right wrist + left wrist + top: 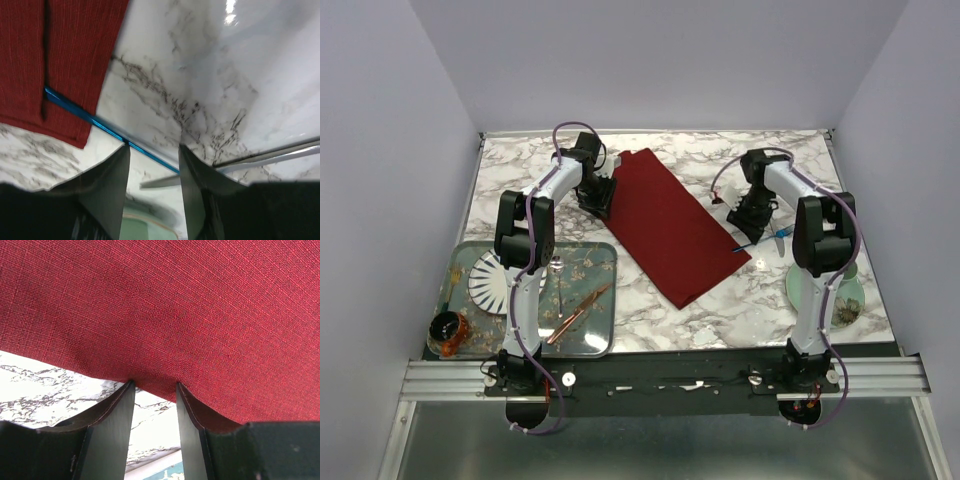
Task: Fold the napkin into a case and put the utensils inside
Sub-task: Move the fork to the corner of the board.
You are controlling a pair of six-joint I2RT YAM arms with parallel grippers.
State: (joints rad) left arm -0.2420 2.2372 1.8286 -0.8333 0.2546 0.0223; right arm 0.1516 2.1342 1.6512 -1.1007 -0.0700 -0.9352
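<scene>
The dark red napkin lies folded as a long, narrow rectangle, set diagonally on the marble table. My left gripper is open at the napkin's left long edge. In the left wrist view its fingertips touch the cloth edge, with bare marble showing between them. My right gripper is open just right of the napkin. The blue-handled fork lies by the napkin's right corner. In the right wrist view its handle runs from a seam in the cloth across to between my open fingers. The pale silvery utensil lies beside it.
A teal tray at front left holds a striped plate, a small silver spoon, a copper knife and an amber jar. A green plate sits at front right behind the right arm.
</scene>
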